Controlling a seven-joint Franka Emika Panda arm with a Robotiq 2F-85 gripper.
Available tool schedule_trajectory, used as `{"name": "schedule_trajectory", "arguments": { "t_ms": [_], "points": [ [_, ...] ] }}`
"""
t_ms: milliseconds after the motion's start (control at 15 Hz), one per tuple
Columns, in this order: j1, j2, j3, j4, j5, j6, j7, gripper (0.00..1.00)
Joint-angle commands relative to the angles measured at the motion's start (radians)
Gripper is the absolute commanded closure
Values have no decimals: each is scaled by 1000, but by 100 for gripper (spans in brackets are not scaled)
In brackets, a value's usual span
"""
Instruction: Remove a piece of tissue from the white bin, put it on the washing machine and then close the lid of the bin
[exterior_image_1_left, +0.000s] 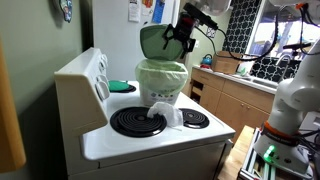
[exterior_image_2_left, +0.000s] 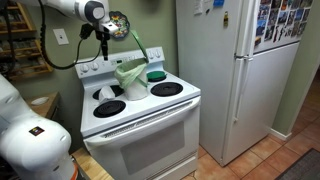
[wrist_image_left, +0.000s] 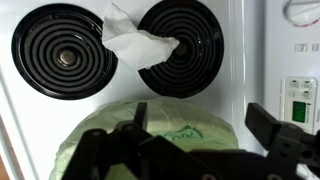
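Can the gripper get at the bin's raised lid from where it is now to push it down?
Probably not. The gripper hangs open right beside the upright lid, above the bin, but on the lid's inner side, and must first go over behind it. The tissue lies on the stovetop in front of the bin, out of the way.

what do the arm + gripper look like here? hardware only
Arm: white, with rounded tubular links. Gripper: black, with two angular linkage-style fingers. A black cable hangs in a loop alongside the arm. No markings are legible at this resolution.
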Motion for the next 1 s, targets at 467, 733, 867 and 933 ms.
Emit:
{"name": "schedule_trajectory", "arguments": {
  "t_ms": [467, 733, 867, 933],
  "points": [
    [-14, 4, -15, 106, -197, -52, -343, 0],
    [-18, 3, -11, 102, -175, -32, -327, 0],
    [-18, 3, -11, 102, -177, -32, -332, 0],
    [-17, 2, -16, 108, -179, -33, -362, 0]
  ]
}}
